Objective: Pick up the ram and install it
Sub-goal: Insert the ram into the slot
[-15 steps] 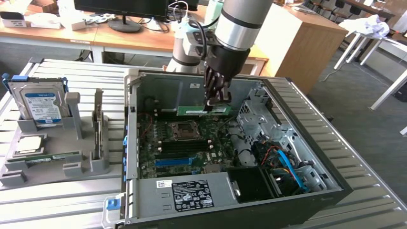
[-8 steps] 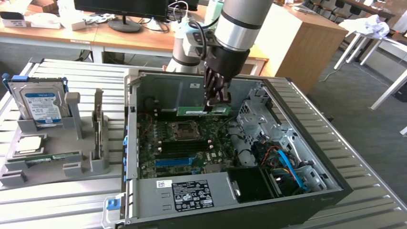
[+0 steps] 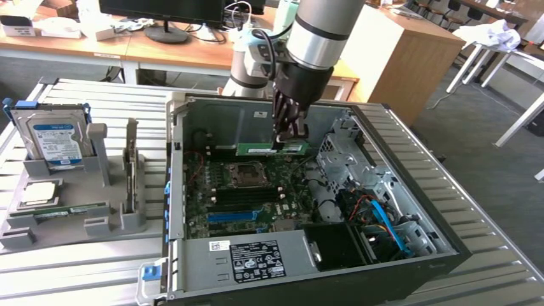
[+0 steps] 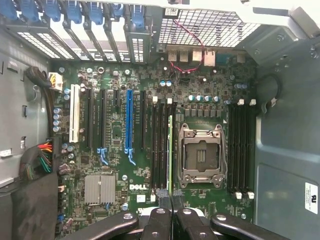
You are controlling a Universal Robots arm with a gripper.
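Ram point(image 3: 265, 148) is pinched edge-down by end effector point(image 3: 288, 135). It is held just beside CPU socket point(image 4: 201, 155), over mobo point(image 4: 115, 150).

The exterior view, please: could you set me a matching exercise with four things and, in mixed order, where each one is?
Things:
1. ram
2. hard drive
3. CPU socket
4. expansion card

Places:
A. on the motherboard inside the case
B. held in the gripper, above the motherboard
C. on edge in the grey holder, at its side nearer the case
D. upright in the grey holder, at its side away from the case

Pairs: 1-B, 2-D, 3-A, 4-C
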